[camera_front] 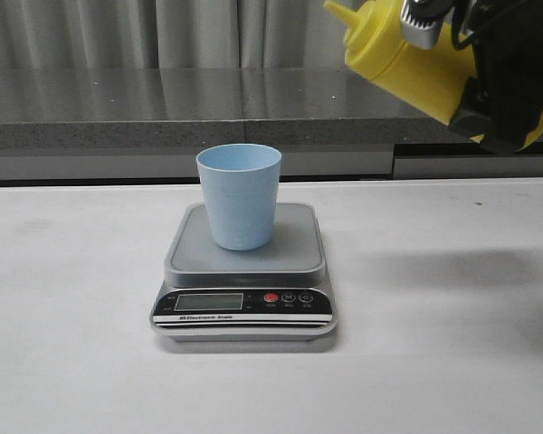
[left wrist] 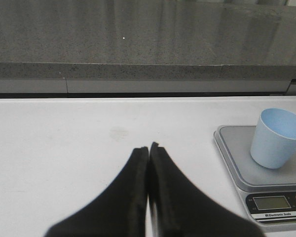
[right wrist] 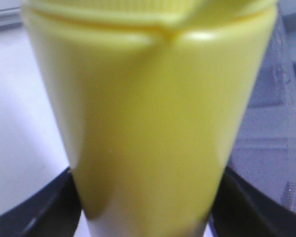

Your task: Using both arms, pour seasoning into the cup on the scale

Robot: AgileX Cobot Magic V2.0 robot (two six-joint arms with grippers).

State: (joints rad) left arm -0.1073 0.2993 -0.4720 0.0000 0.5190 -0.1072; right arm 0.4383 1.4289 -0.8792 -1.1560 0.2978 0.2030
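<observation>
The light blue cup (camera_front: 240, 195) stands upright on the grey platform of the scale (camera_front: 294, 256) in the middle of the table. Both show in the left wrist view, the cup (left wrist: 277, 138) on the scale (left wrist: 236, 154). My right gripper (camera_front: 502, 81) is shut on the yellow seasoning bottle (camera_front: 407, 59) and holds it high at the upper right, tilted with its nozzle pointing left, up and to the right of the cup. The bottle fills the right wrist view (right wrist: 148, 113). My left gripper (left wrist: 149, 148) is shut and empty, high over the table left of the scale.
A dark grey counter ledge (camera_front: 163, 108) runs along the back of the white table (camera_front: 72, 362), with grey curtains behind it. The scale's black front panel has an LCD display (camera_front: 209, 302) and a red button (camera_front: 271, 297).
</observation>
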